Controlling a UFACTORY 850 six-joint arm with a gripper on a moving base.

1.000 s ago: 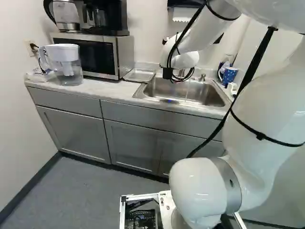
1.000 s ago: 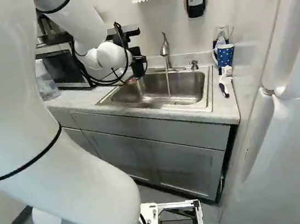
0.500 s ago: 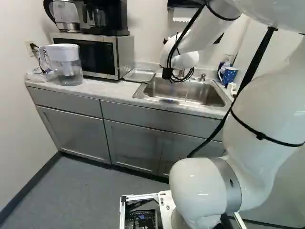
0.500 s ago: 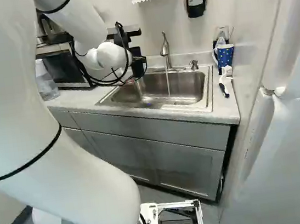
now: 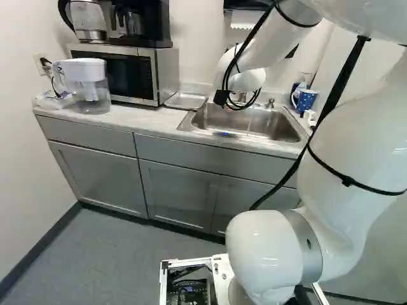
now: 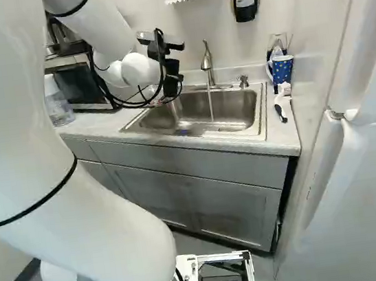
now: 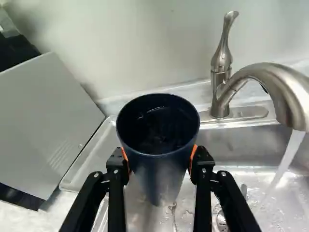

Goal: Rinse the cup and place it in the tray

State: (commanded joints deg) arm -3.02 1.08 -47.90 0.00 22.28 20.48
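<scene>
My pincer (image 7: pixel 159 162) is part open, its black fingers (image 7: pixel 116 193) spread to the width of the cup (image 7: pixel 161 169), with both orange pads (image 7: pixel 193 157) pressing its sides just below the rim. The cup sits between them, its mouth turned back towards my wrist, above the near part of the sink (image 7: pixel 231 145). I judge it stiff and fairly light, heavier with whatever water it carries; a gloss inside looks like some. Wet, its smooth wall could slide or twist in my pads, so opposite sides of the upper wall seem the right hold, firm but not crushing. I see no handle, and cannot tell whether it is metal, plastic or ceramic. It is dark blue and round, with a paler, mottled sheen lower down

Beside my pincer, the curved tap (image 7: pixel 285 84) of brushed metal pours a thin, clear stream (image 7: pixel 288 157), apart from the cup. On the opposite side lies the flat, shiny tray (image 7: pixel 89 159), next to the boxy microwave (image 7: pixel 48 121)
</scene>
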